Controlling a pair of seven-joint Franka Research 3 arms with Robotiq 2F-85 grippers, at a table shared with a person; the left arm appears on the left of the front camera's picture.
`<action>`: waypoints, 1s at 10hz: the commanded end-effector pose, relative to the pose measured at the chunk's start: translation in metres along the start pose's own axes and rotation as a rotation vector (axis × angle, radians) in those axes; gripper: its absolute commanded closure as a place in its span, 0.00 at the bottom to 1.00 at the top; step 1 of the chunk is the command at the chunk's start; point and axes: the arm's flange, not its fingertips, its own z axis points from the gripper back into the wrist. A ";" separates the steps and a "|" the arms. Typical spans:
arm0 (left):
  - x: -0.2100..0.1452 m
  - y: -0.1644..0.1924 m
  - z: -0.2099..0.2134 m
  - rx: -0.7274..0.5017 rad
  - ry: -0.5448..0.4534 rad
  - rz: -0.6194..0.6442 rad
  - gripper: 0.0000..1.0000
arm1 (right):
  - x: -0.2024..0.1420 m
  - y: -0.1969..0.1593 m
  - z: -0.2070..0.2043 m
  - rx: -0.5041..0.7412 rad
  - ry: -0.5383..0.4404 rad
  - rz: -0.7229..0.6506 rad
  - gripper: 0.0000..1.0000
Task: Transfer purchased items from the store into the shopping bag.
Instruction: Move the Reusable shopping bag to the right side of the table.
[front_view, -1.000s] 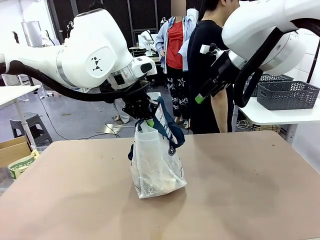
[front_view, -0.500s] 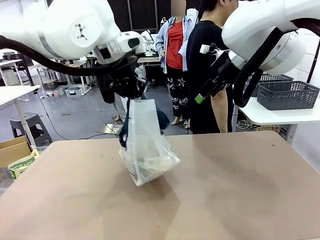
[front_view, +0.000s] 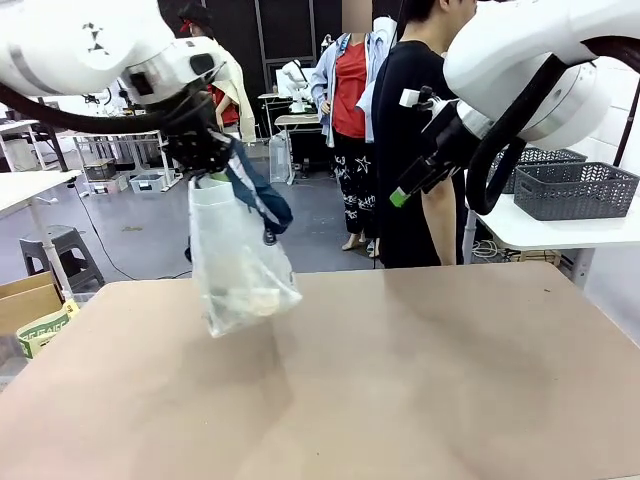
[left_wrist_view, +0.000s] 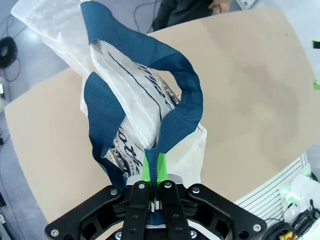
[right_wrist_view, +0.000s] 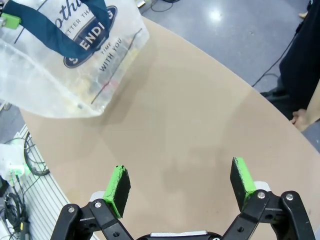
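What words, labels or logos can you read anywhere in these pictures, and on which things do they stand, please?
"ENDI": white letters, cut off by the strap, on the navy round logo of the shopping bag.
"WITH YOU": small dark print under that logo.
"othi": part of a larger word above the logo.
Print on the bag in the left wrist view: creased, unreadable.
Box beside the table: lettering too small to read.

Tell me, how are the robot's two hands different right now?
The left hand is shut on the bag's navy strap; the right hand is open and holds nothing. The left hand carries the bag above the table; the right hand hangs free above it. Both are black with green pads.
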 end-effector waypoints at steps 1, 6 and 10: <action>-0.018 0.028 0.006 -0.015 -0.007 -0.070 1.00 | 0.001 0.001 0.001 -0.006 0.011 -0.006 0.00; -0.054 0.077 0.015 0.030 0.088 -0.235 1.00 | 0.001 0.001 0.001 -0.006 0.011 -0.006 0.00; -0.061 0.083 0.011 0.014 0.131 -0.220 1.00 | 0.001 0.001 0.001 -0.006 0.011 -0.006 0.00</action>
